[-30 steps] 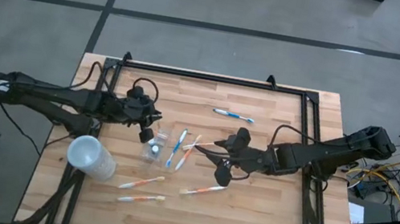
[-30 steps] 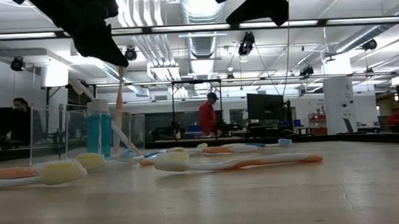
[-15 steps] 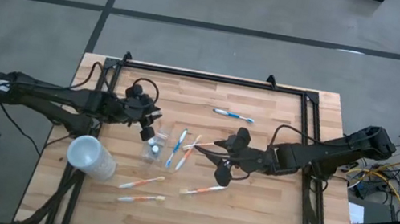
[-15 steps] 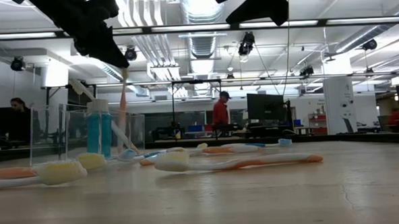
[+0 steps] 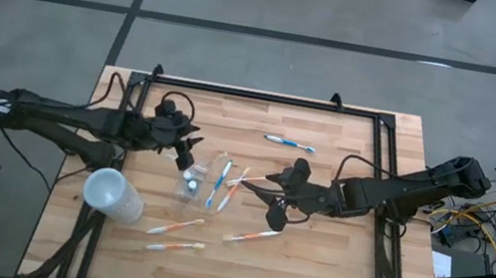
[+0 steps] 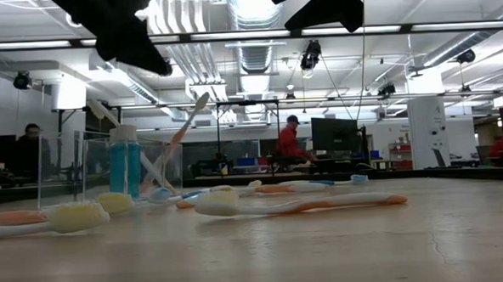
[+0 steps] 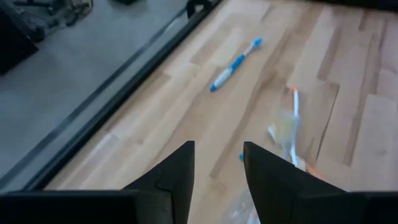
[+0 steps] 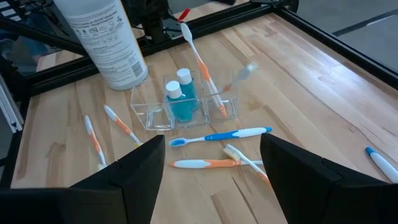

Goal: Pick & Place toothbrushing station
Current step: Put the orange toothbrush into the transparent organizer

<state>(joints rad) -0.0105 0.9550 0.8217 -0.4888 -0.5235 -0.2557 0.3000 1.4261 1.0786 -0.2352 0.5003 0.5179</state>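
Observation:
A small clear tumbler [image 8: 186, 107] stands on the table left of centre [image 5: 193, 176], with two small bottles of blue liquid and two toothbrushes in it. One orange-white toothbrush [image 8: 200, 62] leans on its rim. The other [image 6: 183, 134] tilts out over the rim and looks blurred in the right wrist view [image 8: 244, 73]. My left gripper [image 5: 186, 156] hangs open just above and left of the tumbler, nothing between its fingers [image 7: 217, 165]. My right gripper [image 5: 264, 202] hovers open to the tumbler's right [image 8: 214, 162], above loose toothbrushes.
Several toothbrushes lie loose on the wood: a blue one [image 5: 288, 143] toward the far edge, a blue-and-orange pair [image 5: 225, 186] beside the tumbler, and others near the front [image 5: 176, 236]. A large white labelled canister [image 5: 113, 194] stands at the near left. A black frame [image 5: 265, 96] rims the table.
My left gripper has opened and let go of the orange-white toothbrush, then risen a little. The toothbrush stood upright under the fingers; now it has tipped over and leans on the tumbler's rim, its lower end still inside. My right gripper has kept still.

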